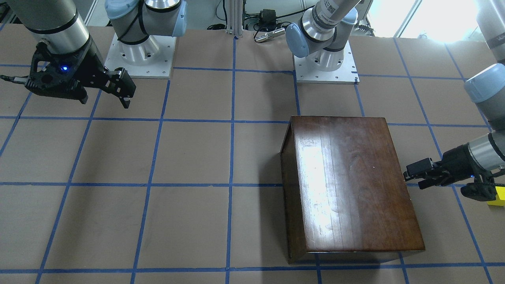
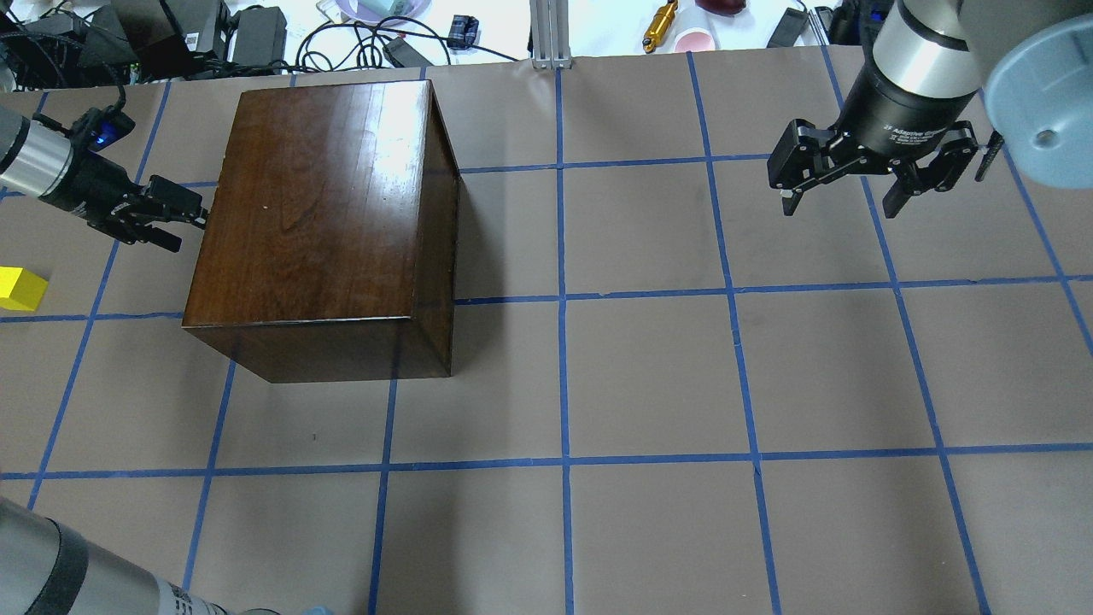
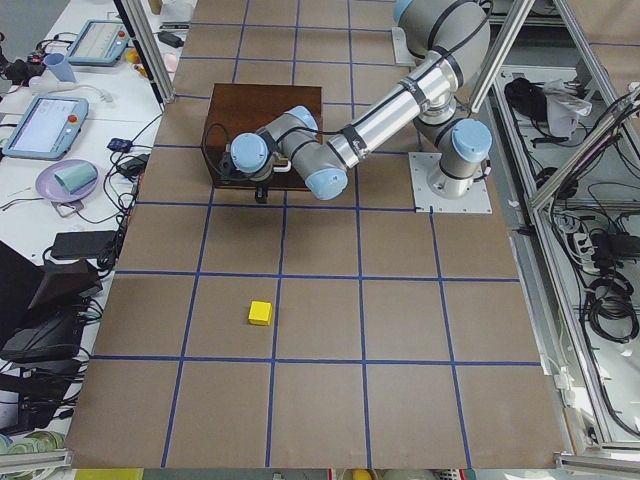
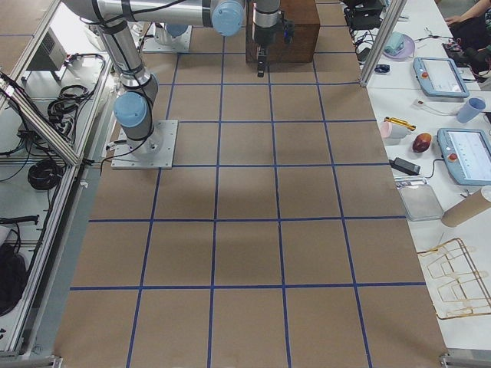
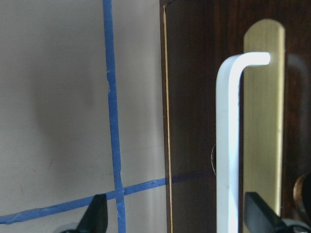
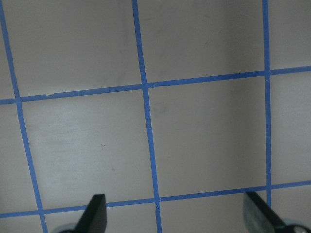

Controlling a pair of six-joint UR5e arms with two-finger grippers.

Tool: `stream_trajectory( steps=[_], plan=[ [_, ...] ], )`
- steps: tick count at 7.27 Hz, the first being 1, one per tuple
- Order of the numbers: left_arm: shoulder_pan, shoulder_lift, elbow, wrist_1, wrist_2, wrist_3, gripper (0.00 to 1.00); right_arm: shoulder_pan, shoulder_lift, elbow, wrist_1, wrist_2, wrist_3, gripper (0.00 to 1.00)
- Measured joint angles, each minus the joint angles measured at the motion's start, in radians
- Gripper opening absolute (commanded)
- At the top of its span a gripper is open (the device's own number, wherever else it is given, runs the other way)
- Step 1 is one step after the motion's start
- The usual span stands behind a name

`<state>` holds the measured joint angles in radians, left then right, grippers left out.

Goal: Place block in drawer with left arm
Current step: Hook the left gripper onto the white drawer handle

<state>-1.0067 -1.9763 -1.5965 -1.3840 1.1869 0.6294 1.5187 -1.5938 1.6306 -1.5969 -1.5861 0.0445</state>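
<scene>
The yellow block [image 2: 20,288] lies on the table at the far left, apart from everything; it also shows in the left side view [image 3: 260,313] and at the front view's right edge [image 1: 498,196]. The dark brown box [image 2: 324,213] has its drawer shut. In the left wrist view the drawer's front panel [image 5: 194,121] sits flush and carries a white handle [image 5: 228,145]. My left gripper [image 2: 181,226] is open, level with that panel, and the handle stands between its fingers [image 5: 95,216]. My right gripper [image 2: 841,201] is open and empty above bare table.
Blue tape lines grid the brown table [image 2: 649,376]. Cables, chargers and small items [image 2: 256,30] lie beyond the far edge. The two arm bases [image 1: 325,59] stand at the robot's side of the table.
</scene>
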Motion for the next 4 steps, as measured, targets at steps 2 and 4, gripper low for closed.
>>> stream_trajectory(
  steps=[2,4],
  plan=[
    [-0.001,-0.009,-0.003,0.002,-0.001,-0.001,0.93,0.0,0.0,0.0,0.0,0.0,0.0,1.0],
    [0.0,-0.012,-0.004,0.004,0.001,0.001,0.82,0.0,0.0,0.0,0.0,0.0,0.0,1.0]
  ],
)
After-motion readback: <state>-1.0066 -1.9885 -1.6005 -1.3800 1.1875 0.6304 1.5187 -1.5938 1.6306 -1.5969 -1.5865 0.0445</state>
